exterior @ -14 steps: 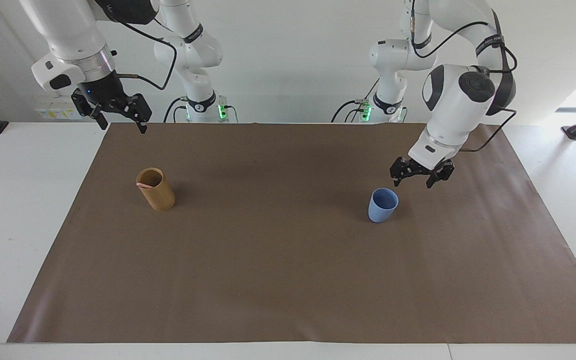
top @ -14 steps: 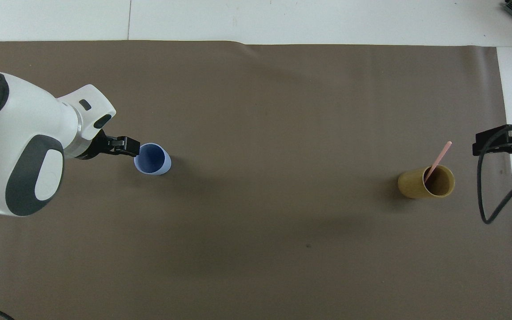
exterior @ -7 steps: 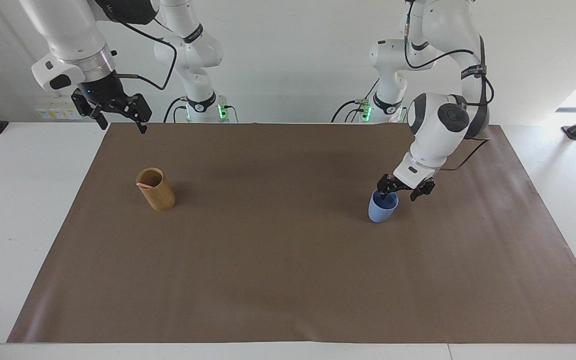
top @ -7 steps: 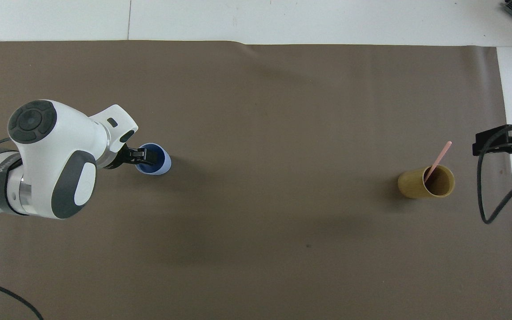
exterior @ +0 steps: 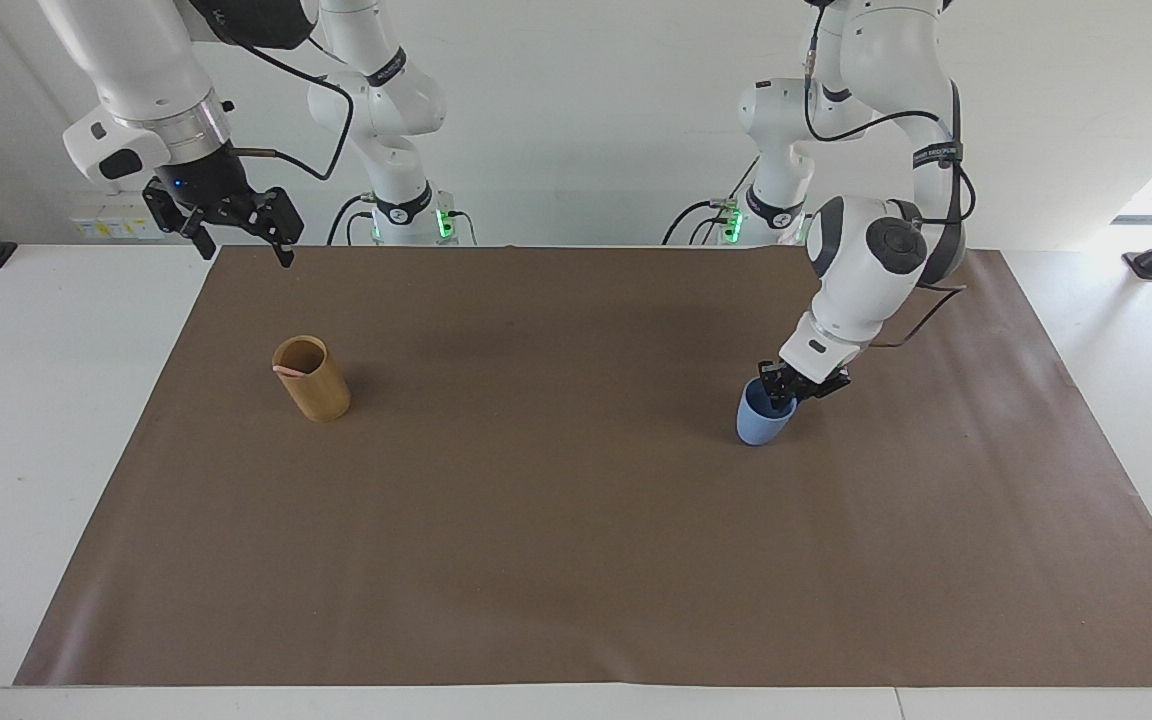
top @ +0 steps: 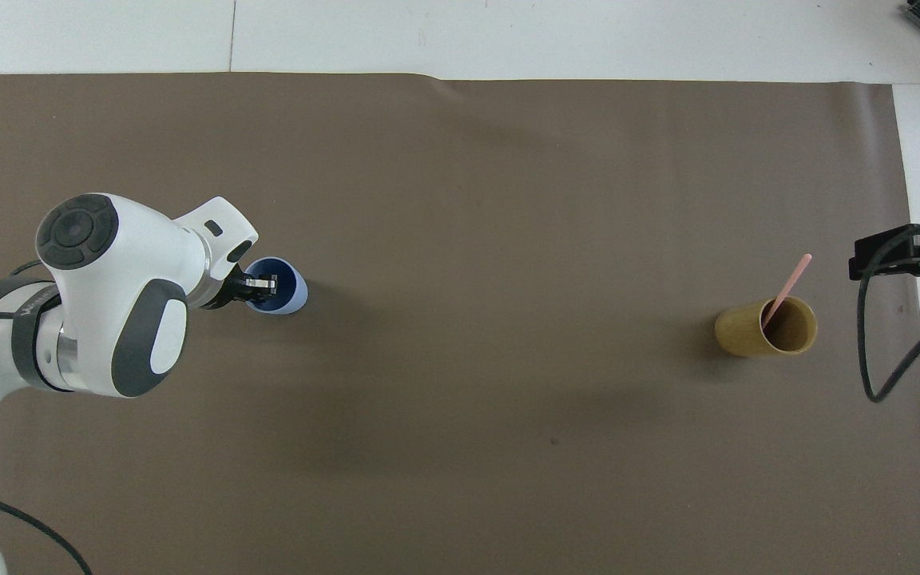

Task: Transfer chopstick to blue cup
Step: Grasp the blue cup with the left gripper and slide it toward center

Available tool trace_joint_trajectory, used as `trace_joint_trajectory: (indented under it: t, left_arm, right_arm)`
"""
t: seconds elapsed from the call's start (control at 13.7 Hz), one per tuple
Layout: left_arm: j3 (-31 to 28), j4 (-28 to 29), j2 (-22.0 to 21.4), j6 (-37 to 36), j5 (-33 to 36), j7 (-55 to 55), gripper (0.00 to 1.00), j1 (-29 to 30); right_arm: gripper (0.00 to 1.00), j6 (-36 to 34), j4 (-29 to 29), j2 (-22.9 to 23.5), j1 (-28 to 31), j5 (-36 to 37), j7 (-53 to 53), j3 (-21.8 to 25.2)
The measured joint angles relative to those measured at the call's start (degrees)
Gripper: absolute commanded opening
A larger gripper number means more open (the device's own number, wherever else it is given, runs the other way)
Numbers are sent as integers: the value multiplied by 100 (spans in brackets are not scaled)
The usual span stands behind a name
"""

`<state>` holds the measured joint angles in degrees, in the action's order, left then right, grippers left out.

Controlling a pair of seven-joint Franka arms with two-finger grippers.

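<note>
left gripper [exterior: 786, 389] is clamping down on the rim of the blue cup [exterior: 763, 420], one finger dipping inside. right gripper [exterior: 236, 232] is hanging spread apart, waiting above the mat's [exterior: 576, 560] edge. the chopstick [top: 787, 287] is leaning in the tan holder [top: 763, 337] at the right arm's end.

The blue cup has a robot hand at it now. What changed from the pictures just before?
The left gripper came down from beside the blue cup onto its rim and closed on the wall farther from the tan holder. The cup itself has not moved. The right gripper waits open in the air, and the chopstick still leans in the tan holder.
</note>
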<state>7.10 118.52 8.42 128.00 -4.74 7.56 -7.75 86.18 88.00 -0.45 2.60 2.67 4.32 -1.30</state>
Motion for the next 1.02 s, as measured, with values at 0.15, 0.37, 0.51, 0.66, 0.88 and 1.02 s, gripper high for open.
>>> trace_joint_trajectory:
  t: [0.15, 0.37, 0.51, 0.66, 0.88, 1.02]
  left_arm:
    - [2, -81, 0, 15, 0, -45, 0, -57]
    - [-3, -404, 8, -187, 0, -19, 0, -372]
    - [-2, -880, 44, -756, 76, 165, 0, -773]
    - [4, -1417, 169, -1216, 276, 624, 0, -1285]
    - [15, -1829, 460, -1393, 311, 1106, 0, -1988]
    - [15, -2093, 800, -1383, 351, 1326, 0, -2308]
  right_arm:
    - [100, 0, 1, 0, 0, 0, 0, 0]
    - [100, 0, 1, 0, 0, 0, 0, 0]
    - [100, 0, 1, 0, 1, 0, 0, 0]
    - [100, 0, 1, 0, 1, 0, 0, 0]
    - [100, 0, 4, 0, 1, 0, 0, 0]
    - [100, 215, 66, -5, 1, 0, -2, 0]
